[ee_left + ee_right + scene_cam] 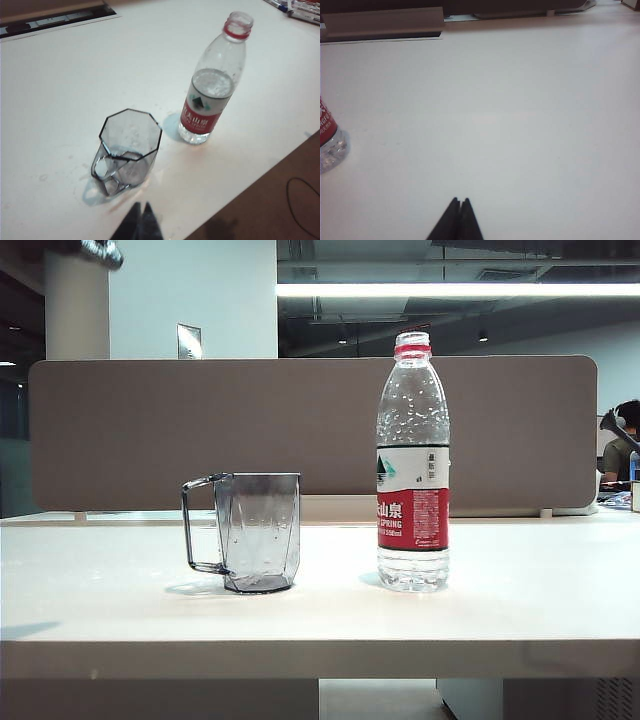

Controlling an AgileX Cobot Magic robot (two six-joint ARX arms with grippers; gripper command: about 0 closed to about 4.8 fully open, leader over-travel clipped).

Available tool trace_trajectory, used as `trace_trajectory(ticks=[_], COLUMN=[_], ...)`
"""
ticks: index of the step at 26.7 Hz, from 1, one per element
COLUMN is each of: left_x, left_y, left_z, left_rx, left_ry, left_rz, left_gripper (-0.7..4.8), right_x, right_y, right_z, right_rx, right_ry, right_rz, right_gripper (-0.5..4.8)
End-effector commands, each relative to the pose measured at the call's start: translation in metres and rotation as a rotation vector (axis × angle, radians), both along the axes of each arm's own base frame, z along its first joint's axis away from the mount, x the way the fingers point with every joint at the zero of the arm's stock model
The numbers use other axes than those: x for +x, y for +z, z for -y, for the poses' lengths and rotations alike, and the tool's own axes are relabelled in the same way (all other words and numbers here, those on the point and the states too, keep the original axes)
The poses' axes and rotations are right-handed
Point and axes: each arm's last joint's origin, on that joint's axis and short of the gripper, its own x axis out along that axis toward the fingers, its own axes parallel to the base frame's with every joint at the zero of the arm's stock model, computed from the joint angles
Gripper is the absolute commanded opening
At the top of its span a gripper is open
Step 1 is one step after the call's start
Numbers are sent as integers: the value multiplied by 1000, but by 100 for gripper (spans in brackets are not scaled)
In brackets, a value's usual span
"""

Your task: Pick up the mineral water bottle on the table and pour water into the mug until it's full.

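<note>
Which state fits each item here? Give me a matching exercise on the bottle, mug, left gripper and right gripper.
Column 1:
1. mineral water bottle
2. mug
3. left gripper
4. right gripper

Column 2:
A. shut, over bare table beside the bottle
B. uncapped, upright, partly filled
C. shut, held high above the table
D. standing upright, its handle turned away from the bottle

Pairs: 1-B, 2-D, 3-C, 4-A

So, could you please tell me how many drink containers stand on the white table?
2: smoky grey faceted plastic mug on the left, clear plastic water bottle to its right.
</note>
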Motion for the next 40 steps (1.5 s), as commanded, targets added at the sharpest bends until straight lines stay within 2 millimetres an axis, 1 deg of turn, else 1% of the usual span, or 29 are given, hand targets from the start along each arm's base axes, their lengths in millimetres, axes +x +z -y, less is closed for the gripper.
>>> trace_trajectory(ticks=[1,2,5,7,13,35,36,38,40], left_x=[-4,-5,-13,-14,-16,-16,-16,-16,-16], left_y=[10,10,9,7,4,4,4,4,4], left_z=[6,7,4,3,2,2,2,2,2], left_rx=[15,29,147,162,177,175,175,175,175], left_ry=[-60,-71,-129,-130,-132,-130,-130,-130,-130], left_rz=[31,28,-18,-39,-67,-68,-67,-68,-68], left_gripper=[-5,-5,-5,-5,-5,-5,-5,-5,-5], right_x=[0,0,0,0,0,1,1,1,0], right_y=[-1,-1,-1,-1,-1,-1,0,1,9], right_z=[0,0,0,0,0,0,0,0,0], right_rx=[-2,-2,-2,-2,-2,10,24,109,165], right_ry=[0,0,0,0,0,-1,-4,-19,-25], right_rz=[5,5,5,5,5,12,12,21,57], right_gripper=[-5,-5,-5,-5,-5,-5,-5,-5,-5])
